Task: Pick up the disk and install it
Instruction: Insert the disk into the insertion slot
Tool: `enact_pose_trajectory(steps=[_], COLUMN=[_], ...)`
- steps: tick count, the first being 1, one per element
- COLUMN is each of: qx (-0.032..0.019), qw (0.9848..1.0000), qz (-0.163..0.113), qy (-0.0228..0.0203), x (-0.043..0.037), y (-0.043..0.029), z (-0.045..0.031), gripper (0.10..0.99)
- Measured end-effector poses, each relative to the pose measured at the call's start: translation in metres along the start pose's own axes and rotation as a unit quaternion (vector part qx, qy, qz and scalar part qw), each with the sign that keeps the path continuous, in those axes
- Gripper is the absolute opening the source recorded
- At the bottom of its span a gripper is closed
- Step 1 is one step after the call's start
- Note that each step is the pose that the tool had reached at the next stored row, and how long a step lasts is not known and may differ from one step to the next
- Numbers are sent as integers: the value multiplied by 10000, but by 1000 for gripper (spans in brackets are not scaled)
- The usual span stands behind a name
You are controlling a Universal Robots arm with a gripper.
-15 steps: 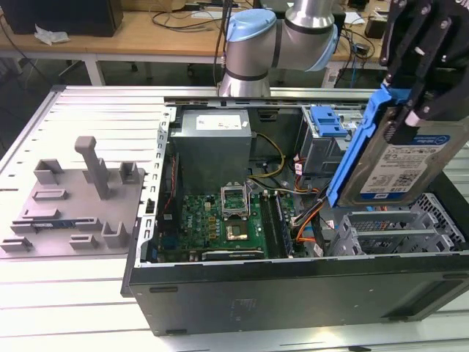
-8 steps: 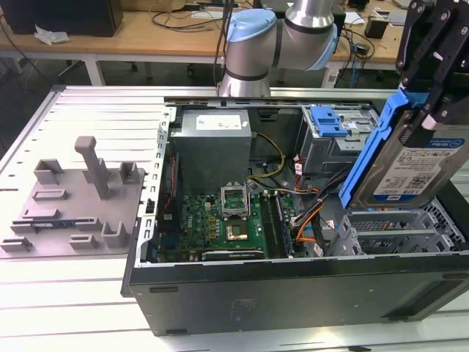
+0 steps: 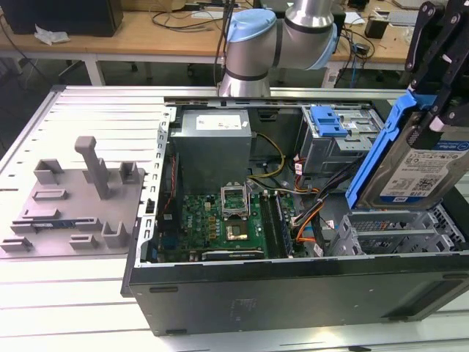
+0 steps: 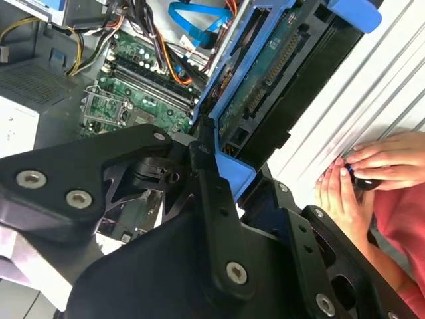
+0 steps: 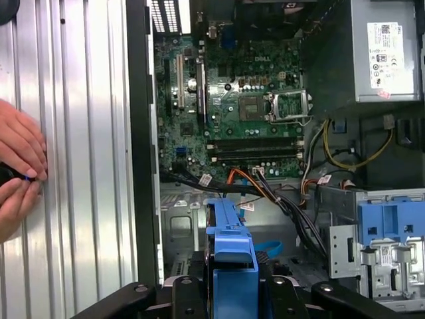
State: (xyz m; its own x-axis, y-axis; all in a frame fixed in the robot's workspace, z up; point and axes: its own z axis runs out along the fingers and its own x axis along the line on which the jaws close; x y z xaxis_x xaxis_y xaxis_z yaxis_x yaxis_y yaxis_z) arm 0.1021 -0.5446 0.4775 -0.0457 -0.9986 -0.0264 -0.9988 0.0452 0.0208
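Observation:
My gripper (image 3: 438, 103) is shut on the disk (image 3: 429, 165), a silver-grey hard drive with a white-and-blue label in a bright blue carrier bracket (image 3: 377, 150). I hold it tilted in the air at the exterior view's right, over the grey drive cage (image 3: 388, 233) in the near right corner of the open computer case (image 3: 293, 286). In the second wrist view the disk (image 4: 265, 86) shows its circuit-board side between the black fingers (image 4: 202, 159). In the first wrist view the bracket's blue edge (image 5: 231, 256) sits inside the gripper (image 5: 231, 287).
The case holds a green motherboard (image 3: 223, 220), a grey power supply (image 3: 212, 143), bundled cables (image 3: 315, 198) and a rear drive cage with a fixed blue tab (image 3: 327, 121). A grey fixture (image 3: 80, 198) lies on the ribbed table. A person's hands (image 4: 365, 169) rest beside the case.

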Motion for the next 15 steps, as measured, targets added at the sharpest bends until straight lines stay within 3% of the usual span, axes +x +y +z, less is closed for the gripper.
enact_pose_trajectory(steps=[4, 15], qx=[6, 9], qw=[10000, 10000], qz=[1, -46], qy=[47, 55], x=[-1, -10], y=[-6, -8], z=[10, 37], gripper=[365, 365])
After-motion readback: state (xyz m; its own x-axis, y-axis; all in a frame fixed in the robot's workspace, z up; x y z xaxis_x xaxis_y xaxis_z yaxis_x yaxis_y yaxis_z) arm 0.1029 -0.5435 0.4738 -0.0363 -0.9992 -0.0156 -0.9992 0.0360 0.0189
